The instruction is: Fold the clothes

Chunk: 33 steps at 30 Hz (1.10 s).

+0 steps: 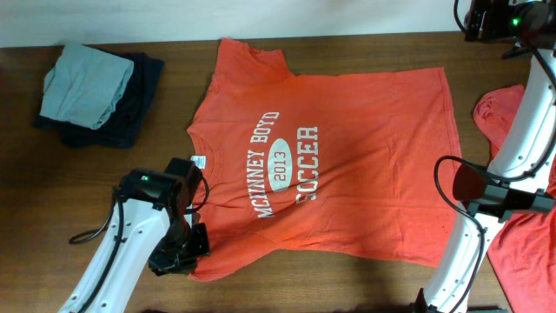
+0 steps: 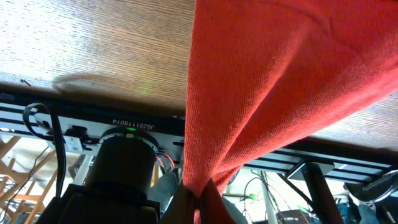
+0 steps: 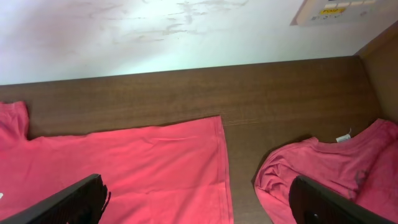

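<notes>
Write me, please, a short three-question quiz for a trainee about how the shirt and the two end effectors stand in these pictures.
1. True or false: the printed T-shirt is already folded in half.
2. Multiple choice: what is the left end effector gripping? A, the printed T-shirt; B, a towel; C, nothing.
3. Fill in: the right end effector has its jaws ____.

Key: 1, false, it lies spread flat on the table. 2, A. 3, open.
</notes>
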### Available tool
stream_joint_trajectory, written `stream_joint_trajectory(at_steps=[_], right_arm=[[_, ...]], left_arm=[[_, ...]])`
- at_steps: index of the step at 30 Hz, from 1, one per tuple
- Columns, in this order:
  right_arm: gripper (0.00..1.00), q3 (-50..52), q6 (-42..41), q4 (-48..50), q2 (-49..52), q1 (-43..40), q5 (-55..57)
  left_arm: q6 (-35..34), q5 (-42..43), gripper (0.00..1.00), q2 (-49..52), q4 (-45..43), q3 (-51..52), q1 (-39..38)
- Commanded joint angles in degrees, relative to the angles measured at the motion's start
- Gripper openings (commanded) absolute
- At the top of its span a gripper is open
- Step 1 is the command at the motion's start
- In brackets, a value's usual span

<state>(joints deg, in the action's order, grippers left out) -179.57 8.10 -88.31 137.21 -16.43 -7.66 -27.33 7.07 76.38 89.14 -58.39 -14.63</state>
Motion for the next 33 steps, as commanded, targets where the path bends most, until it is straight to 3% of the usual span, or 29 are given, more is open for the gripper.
stream_joint_trajectory(at_steps=[1,17,33], right_arm=[[0.98,0.00,0.00,0.02,0.20,0.26,-0.74],[0.99,0.00,0.00,0.02,0.20,0.26,-0.74],[0.99,0.00,0.00,0.02,0.20,0.26,-0.74]], left_arm=[[-1.36,1.42,0.01,-0.87,0.28,-0.61,0.17],[-3.19,14.34,0.00,-0.87,0.04,-0.52,-2.97],[-11.82,15.91,0.01,-0.87,-0.13,-0.52,-13.70]])
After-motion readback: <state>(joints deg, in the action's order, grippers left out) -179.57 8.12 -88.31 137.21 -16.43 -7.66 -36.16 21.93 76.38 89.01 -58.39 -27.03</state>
